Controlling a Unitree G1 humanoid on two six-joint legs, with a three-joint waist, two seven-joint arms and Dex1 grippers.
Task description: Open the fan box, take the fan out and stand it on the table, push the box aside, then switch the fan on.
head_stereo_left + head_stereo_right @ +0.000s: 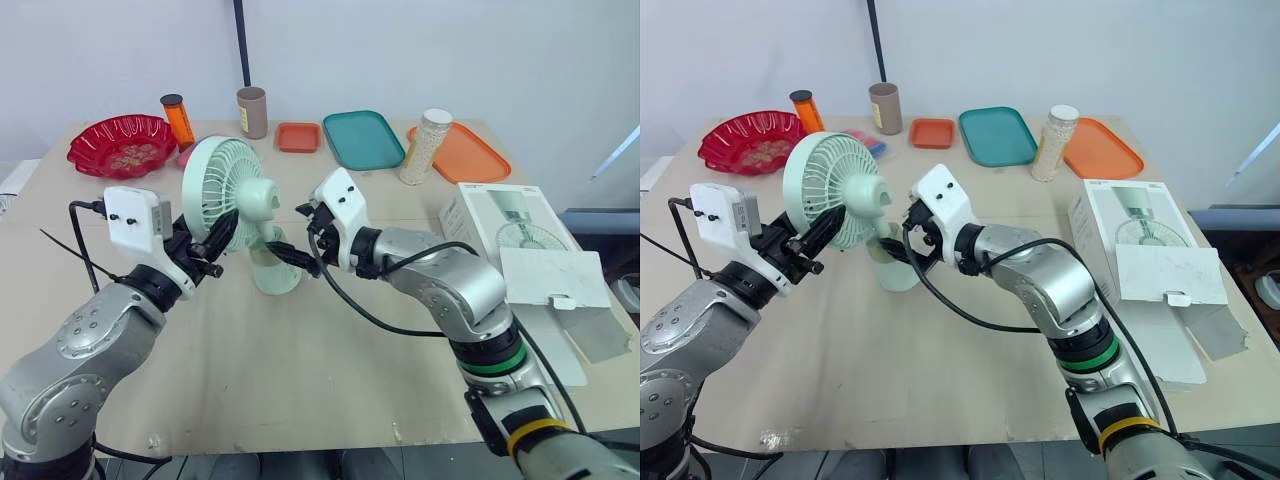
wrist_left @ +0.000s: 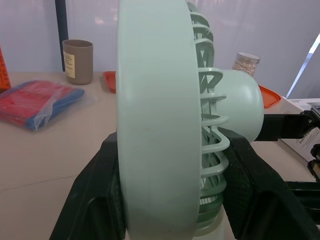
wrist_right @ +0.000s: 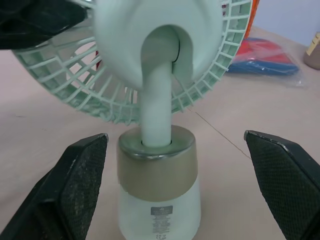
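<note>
The mint-green fan (image 1: 232,195) stands upright on the table, its pale base (image 1: 276,272) resting on the surface. My left gripper (image 1: 214,243) is shut on the fan, one black finger (image 2: 95,200) on the front of the round head and the other on the back grille. My right gripper (image 1: 292,256) is open just to the right of the base, its two fingers (image 3: 82,170) spread wide on either side of the stem and gold collar (image 3: 156,167) without touching them. The white fan box (image 1: 520,245) lies on the table's right side with its flap open.
Along the far edge are a red bowl (image 1: 120,145), an orange bottle (image 1: 178,118), a brown cup (image 1: 252,112), a small orange tray (image 1: 298,137), a teal tray (image 1: 362,138), a jar (image 1: 425,147) and an orange tray (image 1: 470,155). A red-and-blue packet (image 2: 40,102) lies behind the fan.
</note>
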